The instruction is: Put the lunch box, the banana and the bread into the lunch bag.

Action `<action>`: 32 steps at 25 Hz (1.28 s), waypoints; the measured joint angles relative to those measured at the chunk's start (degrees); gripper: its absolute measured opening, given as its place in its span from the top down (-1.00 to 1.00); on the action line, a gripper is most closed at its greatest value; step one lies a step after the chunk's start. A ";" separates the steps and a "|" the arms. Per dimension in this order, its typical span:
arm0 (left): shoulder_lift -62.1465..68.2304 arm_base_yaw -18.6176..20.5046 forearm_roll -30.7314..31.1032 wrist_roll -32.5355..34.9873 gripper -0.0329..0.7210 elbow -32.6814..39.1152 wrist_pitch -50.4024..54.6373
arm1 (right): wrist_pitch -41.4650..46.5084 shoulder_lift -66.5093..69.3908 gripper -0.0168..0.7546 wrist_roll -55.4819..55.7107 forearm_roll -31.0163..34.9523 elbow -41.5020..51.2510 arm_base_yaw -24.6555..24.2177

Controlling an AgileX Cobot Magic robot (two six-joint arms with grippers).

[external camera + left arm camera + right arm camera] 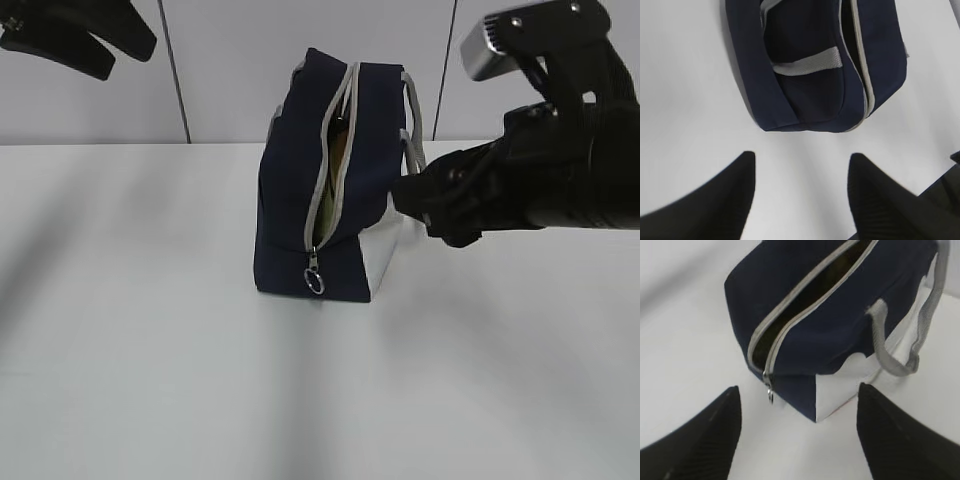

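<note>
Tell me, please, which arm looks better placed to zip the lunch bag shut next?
Probably the right. The right gripper is open and faces the zipper pull at the bag's near end. The left gripper sees only the lunch bag from its far side.

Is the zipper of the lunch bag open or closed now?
Open. On the lunch bag, the zipper edges stand apart with a dark gap between them, and the ring pull hangs at the low end.
</note>
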 joint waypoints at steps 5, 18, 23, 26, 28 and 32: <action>0.37 0.00 0.89 0.00 -0.18 0.00 0.00 | -16.42 -0.22 -0.42 0.00 2.48 5.17 0.66; 6.20 0.06 1.07 0.00 -0.18 0.00 -0.18 | -26.27 4.53 -0.42 1.98 0.89 12.25 3.21; 7.23 0.08 1.07 0.30 -0.18 0.00 -1.19 | -27.82 11.64 -0.28 11.83 -13.46 12.28 3.21; 8.20 0.08 1.07 0.90 -0.18 0.00 -1.45 | -31.99 15.38 -0.24 21.63 -22.01 12.28 3.21; 8.76 0.08 1.07 1.11 -0.18 0.00 -1.45 | -35.32 18.00 -0.23 27.64 -28.05 12.28 2.97; 9.38 0.08 1.07 1.40 -0.18 0.00 -1.45 | -43.42 23.20 -0.23 37.45 -38.79 12.17 -0.91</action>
